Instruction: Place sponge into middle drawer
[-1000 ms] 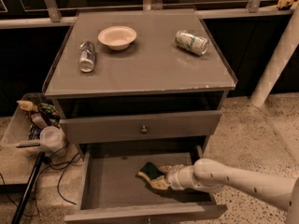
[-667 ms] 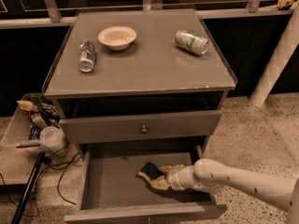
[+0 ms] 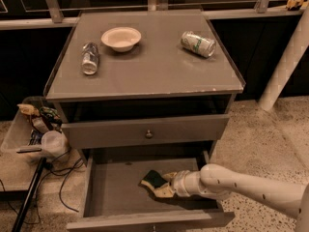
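The middle drawer (image 3: 111,190) is pulled open below the shut grey drawer (image 3: 145,132). The sponge (image 3: 154,181), pale yellow with a dark green face up, sits low inside the open drawer, right of centre. My gripper (image 3: 161,185) reaches into the drawer from the right on a white arm (image 3: 241,185), and its fingers stand around the sponge's right end. I cannot tell whether the sponge rests on the drawer floor or hangs just above it.
On the cabinet top (image 3: 145,71) lie a white bowl (image 3: 121,37), a silver can on its side (image 3: 90,58) and a green-and-white can on its side (image 3: 198,43). A bin of clutter (image 3: 36,129) and cables stand at the left. A white post (image 3: 285,62) rises at the right.
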`<state>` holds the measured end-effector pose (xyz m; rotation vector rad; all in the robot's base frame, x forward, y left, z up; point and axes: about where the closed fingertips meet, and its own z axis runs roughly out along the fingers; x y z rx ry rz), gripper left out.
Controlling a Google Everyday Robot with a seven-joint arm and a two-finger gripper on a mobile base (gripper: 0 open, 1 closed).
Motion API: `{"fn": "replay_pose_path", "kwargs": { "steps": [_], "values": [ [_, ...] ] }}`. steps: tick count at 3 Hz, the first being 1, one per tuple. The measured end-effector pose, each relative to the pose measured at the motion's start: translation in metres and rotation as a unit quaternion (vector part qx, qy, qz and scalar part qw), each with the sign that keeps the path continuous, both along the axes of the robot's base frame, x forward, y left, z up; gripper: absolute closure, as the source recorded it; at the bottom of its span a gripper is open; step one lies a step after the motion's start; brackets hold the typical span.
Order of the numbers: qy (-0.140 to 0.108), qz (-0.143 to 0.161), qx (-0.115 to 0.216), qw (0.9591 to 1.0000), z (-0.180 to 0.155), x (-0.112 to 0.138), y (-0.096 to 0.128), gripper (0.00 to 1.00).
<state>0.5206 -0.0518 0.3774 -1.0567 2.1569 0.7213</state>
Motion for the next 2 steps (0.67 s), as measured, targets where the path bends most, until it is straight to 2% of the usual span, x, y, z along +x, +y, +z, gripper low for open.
{"fn": "replay_pose_path", "kwargs": {
  "steps": [1,2],
  "values": [
    [0.000,0.000,0.000,1.0000,0.0000,0.0000,0.0000,0.13],
    [0.000,0.000,0.000,1.0000,0.0000,0.0000,0.0001,0.00]
  ]
}}
